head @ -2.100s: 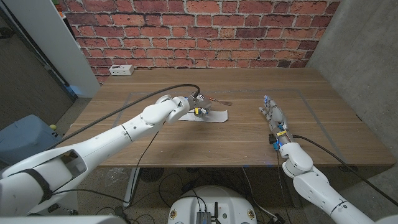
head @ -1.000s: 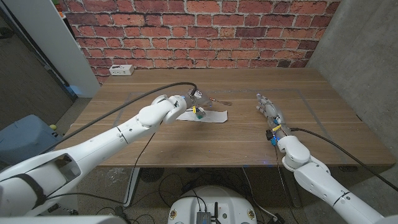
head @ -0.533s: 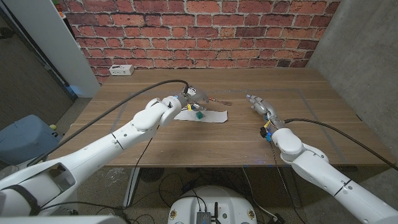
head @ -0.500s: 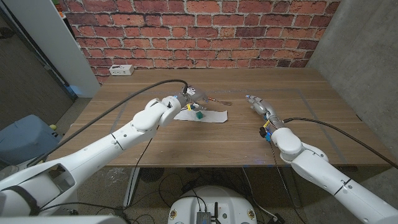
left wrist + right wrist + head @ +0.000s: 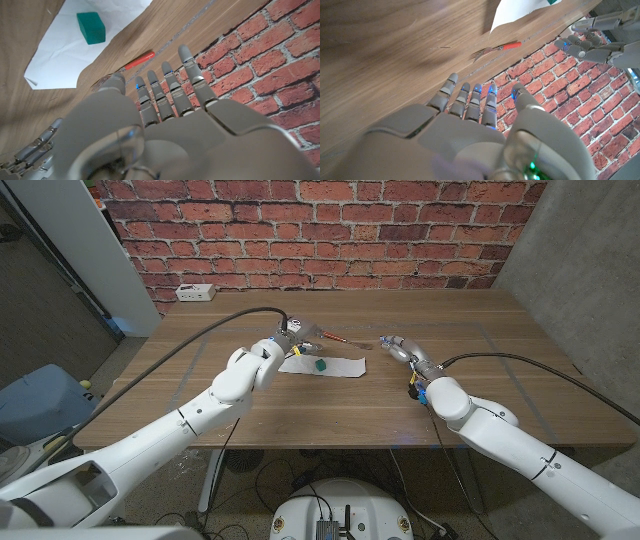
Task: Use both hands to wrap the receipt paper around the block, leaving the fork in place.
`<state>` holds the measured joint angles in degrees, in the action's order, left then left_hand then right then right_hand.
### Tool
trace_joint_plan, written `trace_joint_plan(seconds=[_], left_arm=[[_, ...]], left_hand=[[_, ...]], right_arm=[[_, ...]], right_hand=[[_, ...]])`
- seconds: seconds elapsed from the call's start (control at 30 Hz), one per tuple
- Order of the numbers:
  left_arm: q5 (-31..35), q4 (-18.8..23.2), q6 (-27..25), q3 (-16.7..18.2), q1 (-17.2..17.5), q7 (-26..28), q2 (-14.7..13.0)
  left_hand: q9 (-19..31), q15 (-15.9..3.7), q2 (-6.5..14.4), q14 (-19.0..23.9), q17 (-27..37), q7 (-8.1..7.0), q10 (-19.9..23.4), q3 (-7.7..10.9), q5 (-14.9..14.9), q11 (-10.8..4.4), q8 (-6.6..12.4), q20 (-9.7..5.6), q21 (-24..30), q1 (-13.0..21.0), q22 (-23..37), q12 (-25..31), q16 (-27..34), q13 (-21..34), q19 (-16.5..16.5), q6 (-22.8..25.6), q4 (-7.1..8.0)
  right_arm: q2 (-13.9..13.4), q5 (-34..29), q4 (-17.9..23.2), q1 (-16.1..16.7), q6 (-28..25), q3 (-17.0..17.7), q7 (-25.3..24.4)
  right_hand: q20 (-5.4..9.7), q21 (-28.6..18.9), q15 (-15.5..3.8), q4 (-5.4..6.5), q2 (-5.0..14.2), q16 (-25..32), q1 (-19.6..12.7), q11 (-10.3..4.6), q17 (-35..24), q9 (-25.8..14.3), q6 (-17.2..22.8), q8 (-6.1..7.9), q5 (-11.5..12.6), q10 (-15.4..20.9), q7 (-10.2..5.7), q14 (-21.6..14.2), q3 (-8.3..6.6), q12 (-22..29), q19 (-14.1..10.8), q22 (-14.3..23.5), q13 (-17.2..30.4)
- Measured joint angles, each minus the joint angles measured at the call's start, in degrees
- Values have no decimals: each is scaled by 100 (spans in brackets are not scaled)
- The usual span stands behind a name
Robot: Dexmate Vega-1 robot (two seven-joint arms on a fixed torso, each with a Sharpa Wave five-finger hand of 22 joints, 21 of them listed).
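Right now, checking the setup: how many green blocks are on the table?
1: the green block sits on the receipt paper, between the two hands; none other shows.

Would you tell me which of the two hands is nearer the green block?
The left hand, just beside the receipt paper bearing the green block; the right hand is farther off.

A wooden tabletop [image 5: 300, 405] carries a white receipt paper [image 5: 330, 367] near its middle, with a small green block [image 5: 320, 365] on it. A red-handled fork [image 5: 335, 338] lies just beyond the paper, toward the far edge. A white power strip [image 5: 194, 292] sits at the far left corner.
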<state>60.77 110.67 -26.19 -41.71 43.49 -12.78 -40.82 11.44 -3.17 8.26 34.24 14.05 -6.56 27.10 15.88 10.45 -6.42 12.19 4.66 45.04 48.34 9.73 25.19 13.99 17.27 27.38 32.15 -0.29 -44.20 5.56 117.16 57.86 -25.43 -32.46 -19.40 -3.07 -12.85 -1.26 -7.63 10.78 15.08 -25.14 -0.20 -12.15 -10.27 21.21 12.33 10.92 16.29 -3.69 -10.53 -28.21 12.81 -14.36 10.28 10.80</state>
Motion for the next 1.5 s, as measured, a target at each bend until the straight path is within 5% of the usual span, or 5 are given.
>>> trace_joint_plan(seconds=[0.53,1.1,1.4,1.5], left_arm=[[203,149,-1231,-8,289,39,89],[310,76,-2330,-113,353,-25,210],[282,28,-2894,-204,286,-140,280],[232,11,-3070,-234,264,-150,300]], left_hand=[[-26,-43,-59,373,-178,0,212,316,58,-73,-33,-326,38,195,-1,-88,65,-53,489,0,-289],[-26,-93,-133,744,-234,34,407,435,34,-63,-33,-577,116,249,-1,-127,132,-44,914,-35,-483],[-25,-72,-523,578,-260,96,402,217,-33,21,-98,-525,66,-135,-14,-305,39,-106,996,-202,-382],[-25,-51,-520,538,-260,145,381,217,-33,85,-98,-516,25,-205,-14,-343,37,-132,986,-250,-382]], right_arm=[[-75,-888,342,-640,-1092,-817,523],[-45,-1881,586,-1209,-1896,-1631,1113],[27,-2236,580,-1461,-2143,-1944,1494],[57,-2310,542,-1536,-2203,-2022,1624]], right_hand=[[41,0,-61,-117,2,0,-391,-208,18,1,204,0,0,208,-123,-62,-170,0,-102,-1,0],[153,0,-91,-225,24,0,-1142,-861,18,1,633,0,0,448,-511,-93,-406,-14,-214,-1,-1],[196,0,-99,-202,9,0,-1348,-878,11,-28,704,0,-33,464,-541,-17,-478,-68,-213,-1,-1],[196,0,-91,-176,-22,0,-1379,-765,1,-28,629,-48,-55,406,-471,-7,-452,-83,-213,-1,-1]])
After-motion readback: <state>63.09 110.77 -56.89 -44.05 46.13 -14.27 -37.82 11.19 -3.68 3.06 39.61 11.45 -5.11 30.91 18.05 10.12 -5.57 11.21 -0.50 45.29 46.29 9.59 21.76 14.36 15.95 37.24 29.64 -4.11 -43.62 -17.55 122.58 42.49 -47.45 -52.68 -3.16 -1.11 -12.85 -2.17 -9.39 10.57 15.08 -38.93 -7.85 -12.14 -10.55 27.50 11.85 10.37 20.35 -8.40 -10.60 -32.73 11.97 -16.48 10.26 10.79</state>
